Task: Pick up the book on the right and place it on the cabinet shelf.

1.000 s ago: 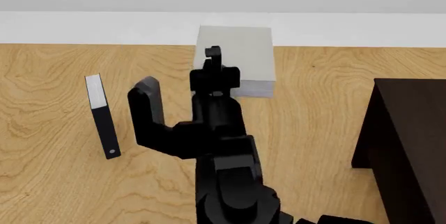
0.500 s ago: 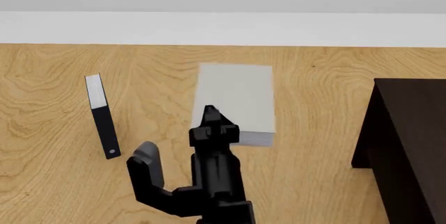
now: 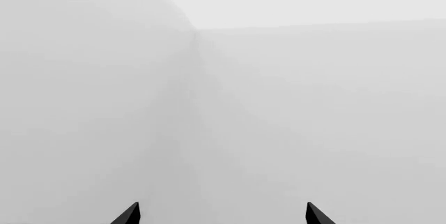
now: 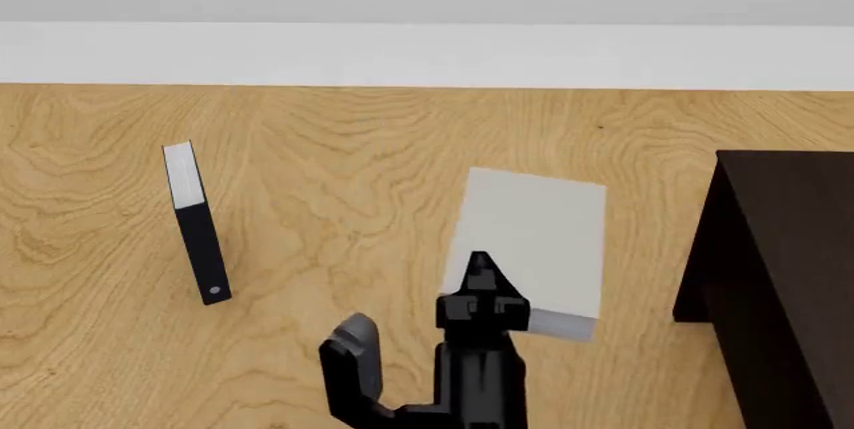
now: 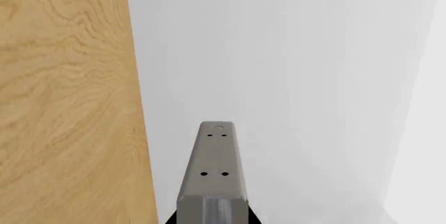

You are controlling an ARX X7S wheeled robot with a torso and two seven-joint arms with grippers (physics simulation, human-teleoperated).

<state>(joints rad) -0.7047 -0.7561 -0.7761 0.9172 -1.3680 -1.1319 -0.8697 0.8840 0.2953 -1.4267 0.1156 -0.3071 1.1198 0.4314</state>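
Observation:
My right gripper is shut on the grey book and holds it above the wooden floor, its white page edge facing me. In the right wrist view the book's spine with tiny dark marks sticks out from between the jaws of the right gripper. The dark cabinet stands at the right edge, a short way right of the book; its shelf is hidden from here. My left gripper is open, fingertips wide apart with only blank wall in front of them.
A thin black book with a white dot stands on the floor at the left. A white wall with its baseboard runs along the back. Wooden floor lies between the black book and the cabinet.
The right gripper has carried the grey book from near the back wall toward me and to the right, closer to the cabinet. The black book has not moved.

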